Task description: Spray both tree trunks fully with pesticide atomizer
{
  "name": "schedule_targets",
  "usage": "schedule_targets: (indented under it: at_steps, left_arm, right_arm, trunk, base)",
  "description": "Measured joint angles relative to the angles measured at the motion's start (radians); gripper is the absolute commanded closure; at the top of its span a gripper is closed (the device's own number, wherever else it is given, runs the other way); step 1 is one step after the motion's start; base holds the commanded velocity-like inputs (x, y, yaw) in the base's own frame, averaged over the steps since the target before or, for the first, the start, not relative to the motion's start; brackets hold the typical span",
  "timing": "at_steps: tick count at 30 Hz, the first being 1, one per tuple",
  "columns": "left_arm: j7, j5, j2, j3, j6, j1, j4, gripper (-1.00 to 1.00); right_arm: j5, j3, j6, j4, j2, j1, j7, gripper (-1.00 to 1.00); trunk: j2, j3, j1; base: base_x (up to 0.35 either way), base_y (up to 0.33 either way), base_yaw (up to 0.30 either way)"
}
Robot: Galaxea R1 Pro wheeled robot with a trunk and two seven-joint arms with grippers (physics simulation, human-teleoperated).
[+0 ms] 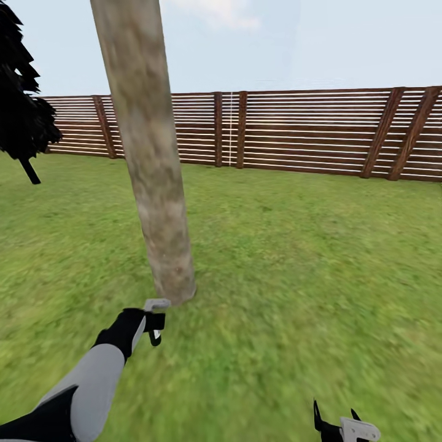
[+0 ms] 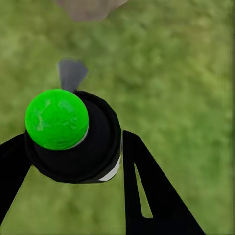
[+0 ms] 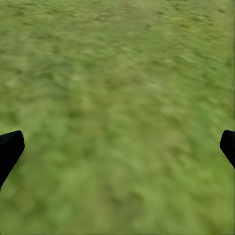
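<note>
A thick pale beige-grey tree trunk with darker blotches rises from the lawn, leaning slightly, its crown out of view. Just in front of its base, my left gripper is shut on the pesticide atomizer, whose grey nozzle points at the trunk's foot. The left wrist view shows the atomizer as a black body with a bright green ball on top, held between the black fingers, with the trunk's base just beyond. My right gripper hangs low over the grass, open and holding nothing.
Green lawn spreads all around the trunk. A brown horizontal-slat fence closes the far side. A black conifer stands at the far left, near the fence.
</note>
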State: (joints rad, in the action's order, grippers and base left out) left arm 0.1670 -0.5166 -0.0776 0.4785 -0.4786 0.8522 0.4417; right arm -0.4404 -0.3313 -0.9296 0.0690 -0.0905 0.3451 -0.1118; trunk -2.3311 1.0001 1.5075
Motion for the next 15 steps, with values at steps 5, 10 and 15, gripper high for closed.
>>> schedule_targets:
  at_steps: [5,10,15]
  left_arm:
    - [0.001,0.005,-0.015,0.003,0.005,-0.002,-0.003,1.0]
    - [-0.005,-0.003,-0.016,-0.001,0.001,-0.002,-0.002,1.0]
    - [0.002,0.003,0.066,0.001,0.003,-0.002,-0.009,1.0]
  right_arm:
    - [0.0,-0.001,0.0,0.0,0.0,0.0,0.001,-1.0]
    - [0.0,-0.002,0.0,0.0,0.0,-0.001,0.0,-1.0]
    - [0.0,-0.001,0.0,0.0,0.0,0.0,0.001,-1.0]
  trunk:
    - [0.0,0.0,0.0]
    - [0.0,0.0,0.0]
    - [0.0,0.0,0.0]
  base:
    - [0.079,0.016,-0.001]
    - [0.001,0.0,0.0]
    - [0.0,0.0,0.0]
